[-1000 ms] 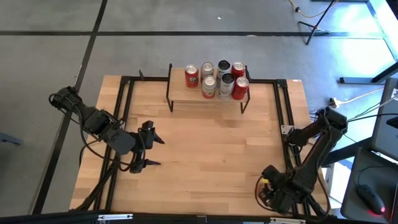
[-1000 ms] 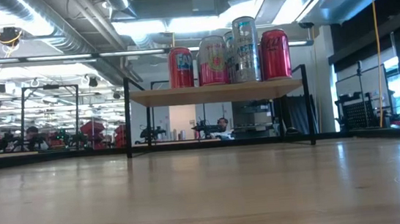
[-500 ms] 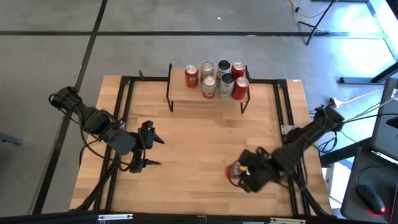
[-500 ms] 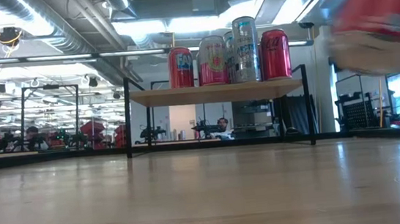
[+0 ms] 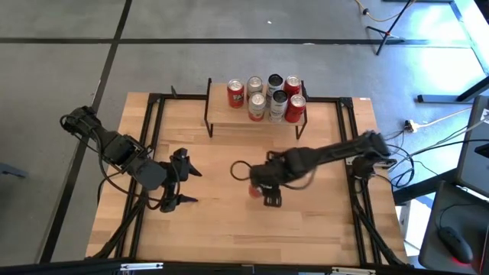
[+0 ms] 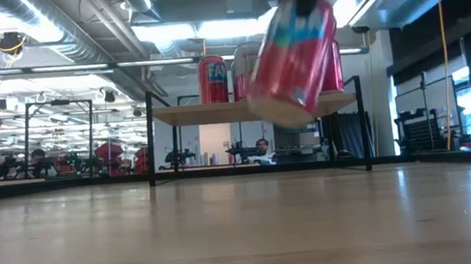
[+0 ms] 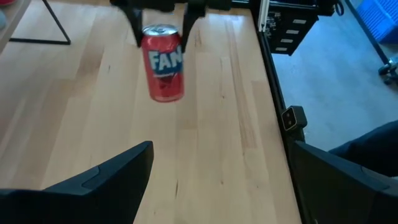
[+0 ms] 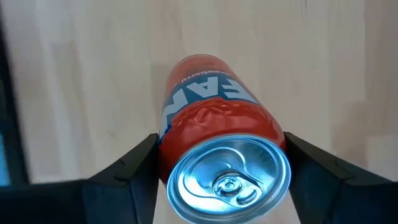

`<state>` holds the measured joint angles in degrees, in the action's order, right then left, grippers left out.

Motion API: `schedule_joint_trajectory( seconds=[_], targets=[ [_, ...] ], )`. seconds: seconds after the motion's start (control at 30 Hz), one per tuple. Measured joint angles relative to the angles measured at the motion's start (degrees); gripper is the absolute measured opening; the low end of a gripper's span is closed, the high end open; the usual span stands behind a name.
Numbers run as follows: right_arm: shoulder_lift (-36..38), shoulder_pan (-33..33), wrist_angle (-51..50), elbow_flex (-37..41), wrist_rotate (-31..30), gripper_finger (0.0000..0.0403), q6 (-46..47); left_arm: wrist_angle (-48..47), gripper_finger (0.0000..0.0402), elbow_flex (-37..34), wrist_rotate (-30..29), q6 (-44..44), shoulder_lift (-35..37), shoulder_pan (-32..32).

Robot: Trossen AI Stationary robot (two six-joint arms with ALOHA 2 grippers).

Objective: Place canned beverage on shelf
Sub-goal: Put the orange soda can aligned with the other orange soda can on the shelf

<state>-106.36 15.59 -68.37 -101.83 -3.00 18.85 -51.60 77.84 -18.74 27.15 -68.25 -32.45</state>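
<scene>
Wooden table (image 5: 229, 221) with a black frame around its edges. Both arms are over it.

Right arm (image 5: 336, 151) reaches in from the right edge to mid-table, in front of the shelf. Left arm (image 5: 114, 149) sits at the left side, parked, clear of the action.

Shelf (image 5: 256, 118) stands at the far edge of the table, plank top on thin black legs. Seven cans (image 5: 264, 96) on top in two rows, bunched toward the right half: three red, the rest silver or dark. From table height the shelf (image 6: 216, 113) reads level, with open space underneath.

Right gripper (image 5: 262, 183) has its fingers clamped on the top end of a red canned beverage (image 5: 254, 189). The can is off the table, well short of the shelf. In the low view the can (image 6: 291, 56) hangs tilted, bottom end swung left, partly covering the cans behind it. Left wrist view shows the can (image 7: 163, 62) hanging nearly upright, clear of the wood, "FAN" lettering visible. Right wrist view looks down on its silver lid and pull tab (image 8: 227, 179), one dark finger (image 8: 127, 171) on each side touching the body.

Left gripper (image 5: 181, 181) is spread wide and empty, well above the table, pointing toward the can.
</scene>
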Motion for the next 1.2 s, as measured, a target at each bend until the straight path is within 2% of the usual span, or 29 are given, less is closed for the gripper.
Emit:
schedule_joint_trajectory(
  seconds=[0.17, 0.4, 0.63, 0.8, 1.0, 1.1, 1.2],
  targets=[
    [-6.4, -3.7, -5.0, -4.6, 0.6, 0.0253, -9.4, -0.3, 0.0364, 0.0, -0.3, 1.0, 0.0, 0.0],
    [-11.3, -6.1, -6.5, -5.3, 1.0, 0.0253, -14.6, -0.3, 0.0364, 0.0, -0.6, 1.3, 0.0, 0.0],
    [-13.1, -6.7, -5.0, -5.4, 1.1, 0.0255, -16.3, 0.7, 0.0364, -0.1, 0.0, 2.3, 0.0, 0.1],
    [-14.1, -6.7, -3.9, -5.7, 1.1, 0.0289, -16.9, 1.3, 0.0364, -0.1, -0.3, 2.7, 0.0, 0.2],
    [-14.3, -6.6, -0.8, -5.7, 1.0, 0.0299, -16.8, 1.5, 0.0364, -0.1, -1.3, 2.7, 0.0, 0.2],
    [-14.3, -6.6, -1.3, -7.5, 1.1, 0.0300, -16.3, 1.5, 0.0364, -0.1, -4.4, 2.5, 0.0, 0.2],
    [-14.3, -6.6, -2.2, -11.1, 1.1, 0.0300, -15.9, 1.5, 0.0364, -0.1, -4.7, 2.3, 0.0, 0.2]
  ],
)
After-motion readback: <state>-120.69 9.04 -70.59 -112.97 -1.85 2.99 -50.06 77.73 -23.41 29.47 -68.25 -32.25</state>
